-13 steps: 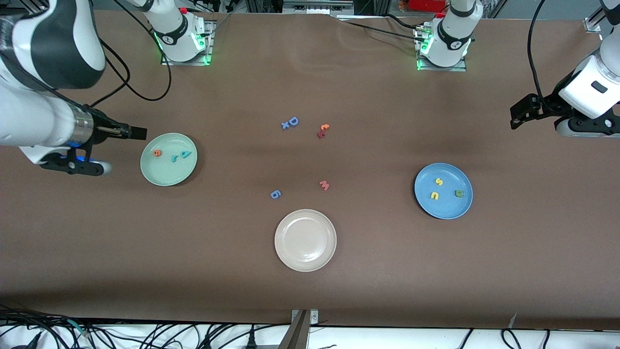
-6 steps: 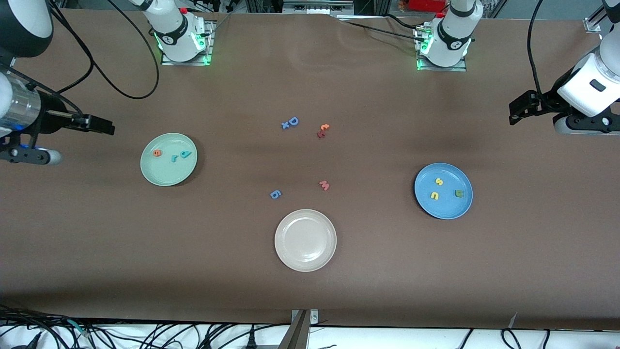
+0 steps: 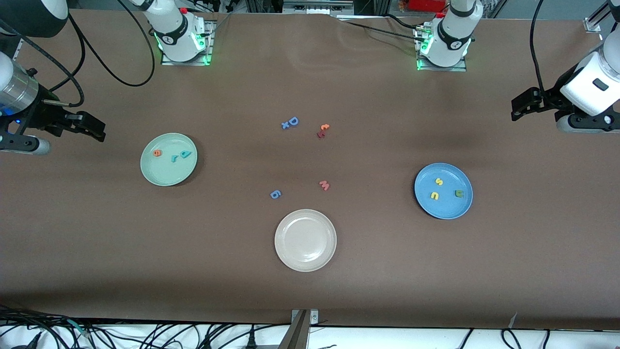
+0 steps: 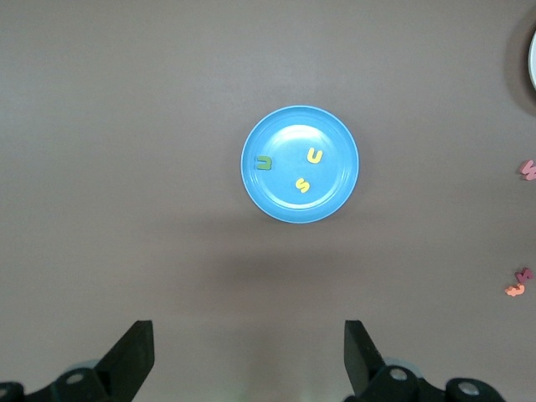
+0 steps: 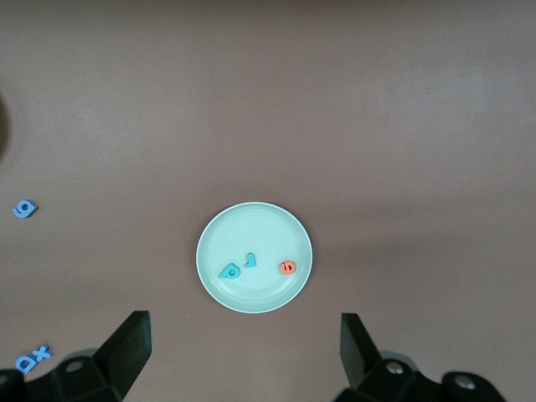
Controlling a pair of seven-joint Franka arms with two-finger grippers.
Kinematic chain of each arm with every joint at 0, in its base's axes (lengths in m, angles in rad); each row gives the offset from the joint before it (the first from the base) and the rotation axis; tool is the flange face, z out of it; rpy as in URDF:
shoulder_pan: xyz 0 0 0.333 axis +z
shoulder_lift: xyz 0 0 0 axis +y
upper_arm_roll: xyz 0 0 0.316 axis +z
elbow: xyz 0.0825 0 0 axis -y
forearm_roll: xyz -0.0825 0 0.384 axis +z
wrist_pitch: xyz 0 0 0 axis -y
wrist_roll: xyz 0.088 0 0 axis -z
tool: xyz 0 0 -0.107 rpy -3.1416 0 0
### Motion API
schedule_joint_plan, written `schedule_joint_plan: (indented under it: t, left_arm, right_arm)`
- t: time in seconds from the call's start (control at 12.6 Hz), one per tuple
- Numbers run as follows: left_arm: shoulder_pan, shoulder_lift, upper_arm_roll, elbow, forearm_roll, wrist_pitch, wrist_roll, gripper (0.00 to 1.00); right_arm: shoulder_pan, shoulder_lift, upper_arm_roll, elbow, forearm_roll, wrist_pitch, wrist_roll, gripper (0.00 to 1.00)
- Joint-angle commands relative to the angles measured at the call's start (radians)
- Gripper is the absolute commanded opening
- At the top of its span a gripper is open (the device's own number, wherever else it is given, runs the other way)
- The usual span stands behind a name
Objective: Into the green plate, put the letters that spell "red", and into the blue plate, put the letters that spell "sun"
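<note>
The green plate (image 3: pixel 164 173) lies toward the right arm's end of the table and holds an orange "e" (image 3: pixel 157 153), a teal "r" (image 3: pixel 174 158) and a teal "d" (image 3: pixel 185 154). The blue plate (image 3: pixel 448 209) lies toward the left arm's end and holds a yellow "s" (image 3: pixel 439 181), a yellow "n" (image 3: pixel 434 196) and an olive "u" (image 3: pixel 459 193). My right gripper (image 3: pixel 92 127) hangs open and empty above the table beside the green plate (image 5: pixel 251 228). My left gripper (image 3: pixel 525 103) hangs open and empty, high up beside the blue plate (image 4: pixel 285 205).
A cream-white plate (image 3: pixel 305 259) sits nearest the front camera at mid-table. Loose letters lie in the middle: a blue "D" with an "x" (image 3: pixel 290 122), an orange-and-dark-red pair (image 3: pixel 323 130), a pink "w" (image 3: pixel 324 184) and a blue "6" (image 3: pixel 275 194).
My right gripper has drawn back from the green plate's edge toward the right arm's end of the table. The left arm has barely shifted. No letter has moved.
</note>
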Motion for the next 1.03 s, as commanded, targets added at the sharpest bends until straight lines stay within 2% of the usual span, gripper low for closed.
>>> schedule_joint_plan:
  t: [0.0,0.95]
  left_arm:
    - [0.003,0.014,0.004,0.047,-0.034,-0.025,0.016,1.0]
    - [-0.001,0.037,0.004,0.089,-0.034,-0.024,0.011,1.0]
  right_arm:
    - [-0.007,-0.009,0.003,-0.028,0.014,0.026,0.011,1.0]
    - [-0.003,-0.003,0.008,-0.028,0.023,0.03,0.069,1.0]
